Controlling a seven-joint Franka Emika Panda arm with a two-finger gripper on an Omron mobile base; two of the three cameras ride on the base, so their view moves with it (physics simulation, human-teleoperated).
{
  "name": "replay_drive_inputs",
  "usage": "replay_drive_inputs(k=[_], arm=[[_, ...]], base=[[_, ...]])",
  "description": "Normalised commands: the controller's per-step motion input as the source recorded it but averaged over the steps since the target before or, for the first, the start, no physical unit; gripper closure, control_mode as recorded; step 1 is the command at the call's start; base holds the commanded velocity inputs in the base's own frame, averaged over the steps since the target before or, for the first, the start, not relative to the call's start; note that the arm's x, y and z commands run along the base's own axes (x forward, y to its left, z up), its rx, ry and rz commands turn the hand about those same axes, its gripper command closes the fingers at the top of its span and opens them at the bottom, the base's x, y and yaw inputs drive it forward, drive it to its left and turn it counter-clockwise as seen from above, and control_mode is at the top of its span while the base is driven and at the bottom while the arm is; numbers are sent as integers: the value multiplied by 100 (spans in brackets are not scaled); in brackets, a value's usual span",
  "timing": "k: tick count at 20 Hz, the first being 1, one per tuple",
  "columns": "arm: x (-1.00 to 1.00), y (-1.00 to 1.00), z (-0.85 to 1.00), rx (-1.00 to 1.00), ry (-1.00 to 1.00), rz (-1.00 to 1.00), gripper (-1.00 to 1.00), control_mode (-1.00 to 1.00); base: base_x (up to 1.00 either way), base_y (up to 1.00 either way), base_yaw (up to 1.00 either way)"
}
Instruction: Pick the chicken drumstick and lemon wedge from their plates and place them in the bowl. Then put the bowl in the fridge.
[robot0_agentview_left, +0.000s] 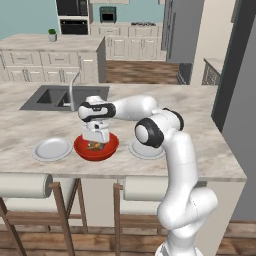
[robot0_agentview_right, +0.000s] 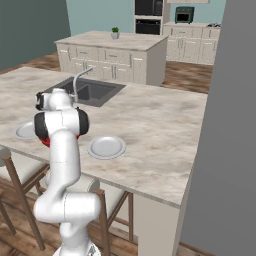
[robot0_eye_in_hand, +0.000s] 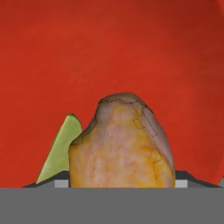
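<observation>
drumstick vs end effector: As far as I could tell from where I stood, the chicken drumstick (robot0_eye_in_hand: 120, 144) sat right under the end effector (robot0_agentview_left: 96, 138), straight along its pointing direction and very close, with the hand hanging low over the bowl (robot0_agentview_left: 96, 146).
long axis: the drumstick ran roughly up-down in the hand view, so it lay between the two fingers, not across them.
end effector state: jaws stood wide, one on each side of the drumstick. I couldn't tell whether the tips touched it; it looked let go, resting on the bowl floor.
lemon wedge: the lemon wedge (robot0_eye_in_hand: 61, 151) lay just beside the drumstick, touching or nearly so, also inside the bowl.
looks: drumstick was a golden-orange lump with a greyish-brown top; the wedge was a thin pale yellow-green sliver, much smaller.
plates: both plates looked bare, one plate (robot0_agentview_left: 52, 149) to one side of the bowl and the other plate (robot0_agentview_right: 107, 147) to the other, all on the counter (robot0_agentview_left: 200, 130).
my guess: both foods are in, so next up is gripping the bowl rim, which means shifting sideways off the drumstick.
</observation>
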Motion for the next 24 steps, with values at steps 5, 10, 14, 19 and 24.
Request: replay_drive_inputs(k=[5, 10, 14, 19, 24], arm=[[-18, -3, -26, -6, -8, -15, 100, -100], [-1, -5, -22, -1, -13, -16, 100, -100], [1, -5, -19, 0, -8, -15, 100, -100], [0, -8, -29, 0, -8, -14, 100, -100], [2, -4, -24, 0, -3, -11, 100, -100]], base=[[0, 0, 0], [0, 0, 0], [0, 0, 0], [0, 0, 0], [0, 0, 0]])
